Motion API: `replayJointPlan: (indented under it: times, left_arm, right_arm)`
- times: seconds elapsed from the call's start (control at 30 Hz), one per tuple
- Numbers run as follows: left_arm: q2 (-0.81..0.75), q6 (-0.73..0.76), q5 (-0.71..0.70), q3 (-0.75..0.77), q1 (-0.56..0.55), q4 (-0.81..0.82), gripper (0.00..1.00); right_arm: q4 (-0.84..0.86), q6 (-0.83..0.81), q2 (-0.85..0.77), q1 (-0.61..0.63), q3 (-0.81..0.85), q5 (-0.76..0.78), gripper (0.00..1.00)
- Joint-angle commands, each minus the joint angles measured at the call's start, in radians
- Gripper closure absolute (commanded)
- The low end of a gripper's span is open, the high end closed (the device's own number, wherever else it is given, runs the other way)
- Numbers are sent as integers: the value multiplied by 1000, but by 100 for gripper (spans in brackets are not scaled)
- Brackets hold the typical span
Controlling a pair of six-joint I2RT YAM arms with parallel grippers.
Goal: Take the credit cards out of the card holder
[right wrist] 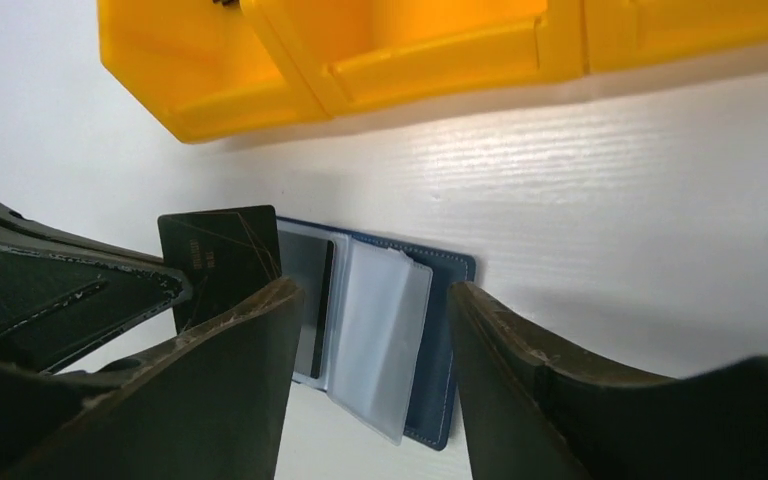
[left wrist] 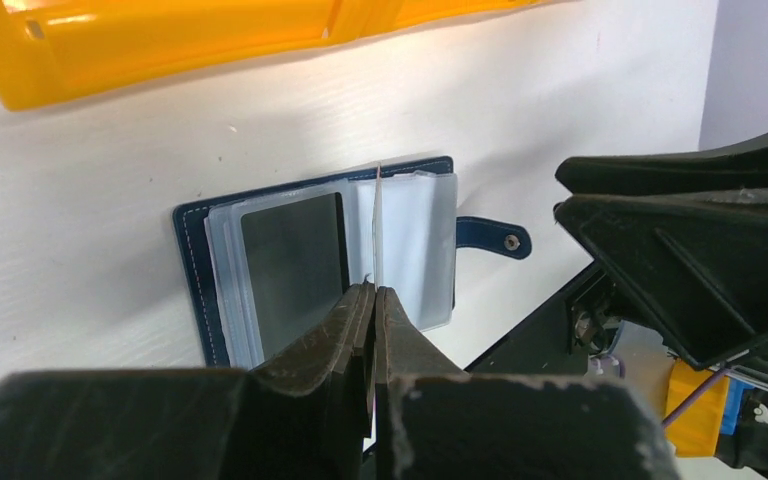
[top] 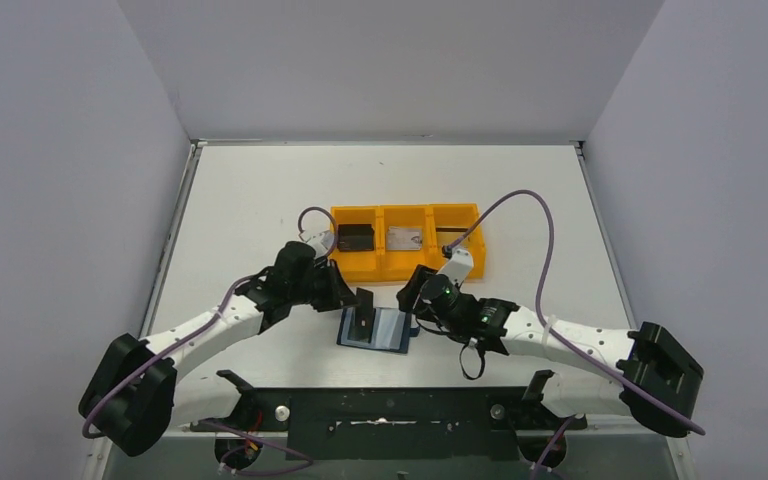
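Your left hand [left wrist: 372,296] is clamped shut on a dark card [right wrist: 222,262]. It pinches the card by its side edge, so the card stands upright over the middle fold of the card holder [left wrist: 415,250]. The card's thin edge faces your wrist camera. Held like that, it looks clear of its sleeve, so I judge you can carry it off without dragging the clear pockets along.

The card holder lies open and flat on the tabletop [top: 260,200], toward the near edge. The orange tray [top: 406,209] is at its 12 o'clock, which makes it a short carry if that is where the cards go.

Your left hand comes in from the holder's 10 o'clock. Your right hand [right wrist: 375,300] waits at its 2 o'clock, fingers apart with nothing between them. It hangs over the holder's outer leaf, but it does not touch. My guess is that it is placed there to pin the holder down or to reach for the next card.

A second card [left wrist: 295,272] sits tucked in a sleeve on the other leaf, so the job is not finished.
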Motion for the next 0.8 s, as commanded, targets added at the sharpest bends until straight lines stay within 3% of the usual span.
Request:
replayJointPlan:
  times: [0.0, 0.17, 0.43, 0.57, 0.67, 0.77]
  left_arm:
    - [-52, 29, 39, 57, 21, -5, 100]
    - [-114, -11, -5, 54, 35, 13, 100]
    - [-276, -119, -172, -28, 36, 103, 100]
    - [-350, -193, -200, -78, 39, 154, 100]
    - [-369, -288, -204, -120, 39, 204, 100]
    - [-364, -359, -172, -154, 38, 303, 100]
  right_arm:
    - [103, -93, -57, -24, 13, 85, 42]
    - [295, -229, -104, -30, -42, 78, 33]
    - [514, -474, -187, -44, -116, 81, 28]
    - [481, -495, -231, -91, -108, 38, 11]
    - [404, -474, -234, -198, -71, -134, 9]
    - [392, -399, -210, -360, -52, -476, 10]
